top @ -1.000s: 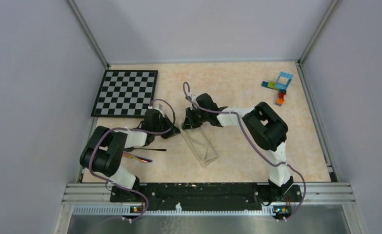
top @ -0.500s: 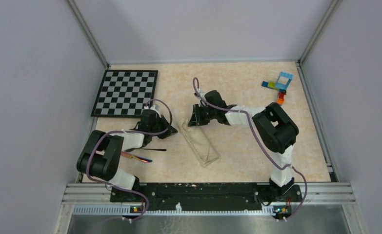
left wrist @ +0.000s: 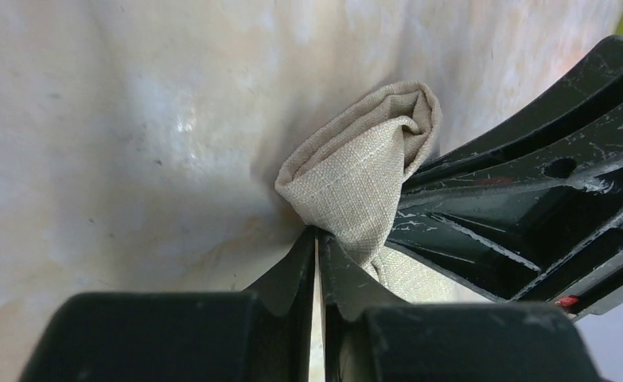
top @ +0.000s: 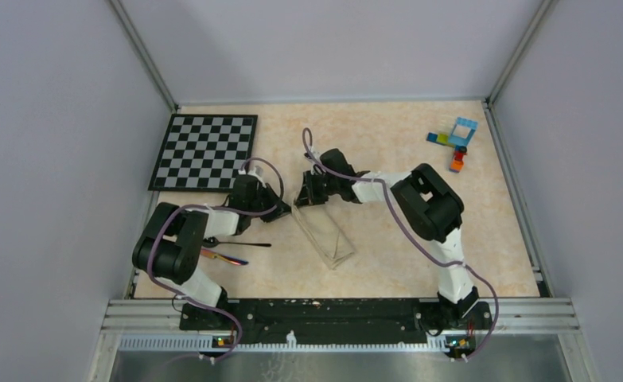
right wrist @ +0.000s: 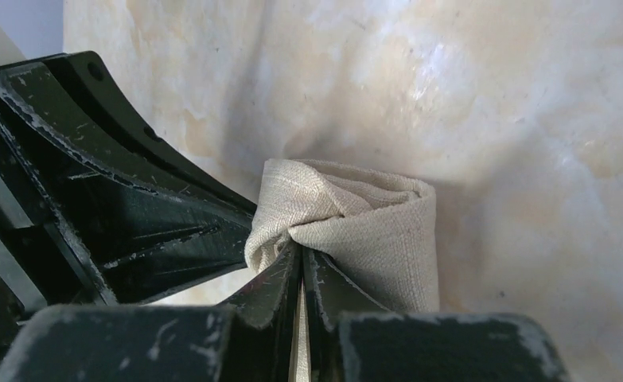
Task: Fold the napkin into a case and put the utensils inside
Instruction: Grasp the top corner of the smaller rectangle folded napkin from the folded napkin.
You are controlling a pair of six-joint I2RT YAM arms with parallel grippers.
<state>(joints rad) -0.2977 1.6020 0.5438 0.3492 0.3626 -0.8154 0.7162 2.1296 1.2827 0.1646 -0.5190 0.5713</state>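
— Pincers first: the left pincer [left wrist: 317, 235] and right pincer [right wrist: 301, 251] are both clamping the 12 o'clock end of the case [top: 329, 239].
— The right one is swinging back toward 9 o'clock after drifting away, probably working the mouth open.
— Room?
— The utensils [top: 244, 243] are waiting at its 9 o'clock, with bare bench [top: 371, 255] lying at 3.

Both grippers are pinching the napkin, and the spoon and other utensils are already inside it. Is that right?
Not quite. Both the left gripper and the right gripper do pinch the napkin, but the utensils are not inside it. The top external view shows them lying on the table, left of the napkin.
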